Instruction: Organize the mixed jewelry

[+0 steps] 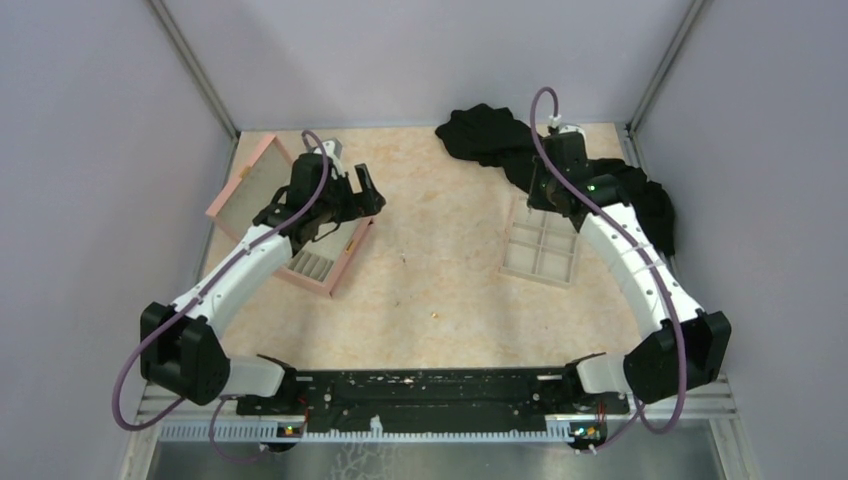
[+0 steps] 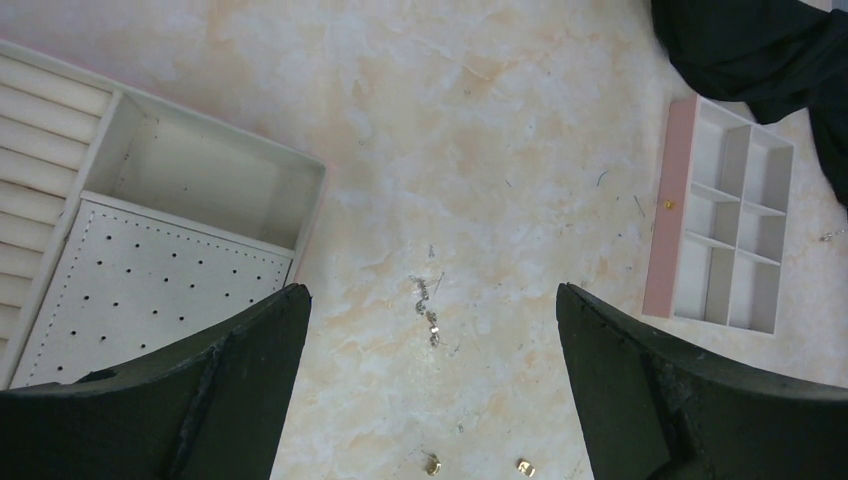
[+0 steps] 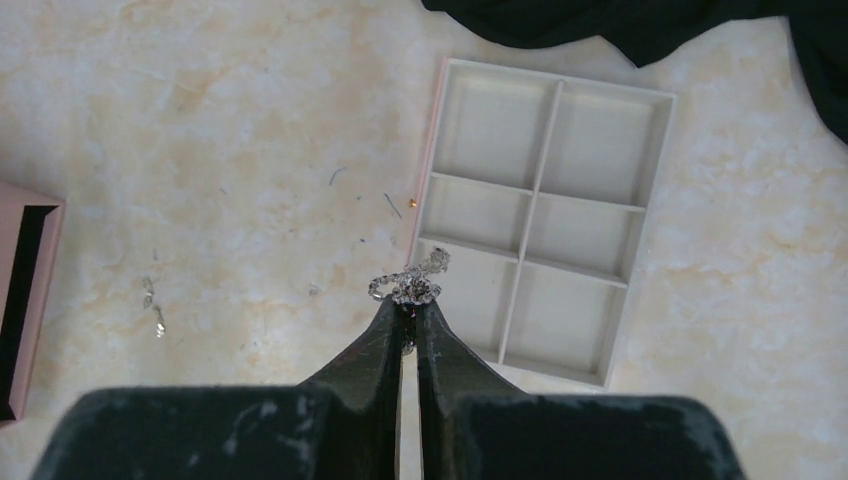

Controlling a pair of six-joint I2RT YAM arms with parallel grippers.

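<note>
My right gripper [image 3: 408, 303] is shut on a silvery chain tangle [image 3: 412, 284] and holds it above the left edge of the beige compartment tray [image 3: 617, 290]. In the top view this gripper [image 1: 545, 190] hovers over the far end of that tray [image 1: 541, 270]. My left gripper [image 2: 430, 300] is open and empty, high above the table. Below it lies a thin silvery chain piece [image 2: 427, 306], and two small gold pieces [image 2: 433, 464] [image 2: 525, 467] lie nearer. The chain piece also shows in the right wrist view [image 3: 153, 303]. A tiny gold speck [image 3: 414, 203] lies by the tray.
The pink box [image 1: 322, 262] stands open at the left with its lid [image 1: 245, 190] raised; its white insert [image 2: 150, 280] shows in the left wrist view. A black cloth [image 1: 490, 135] lies at the back right. A speck [image 1: 436, 315] lies mid-table.
</note>
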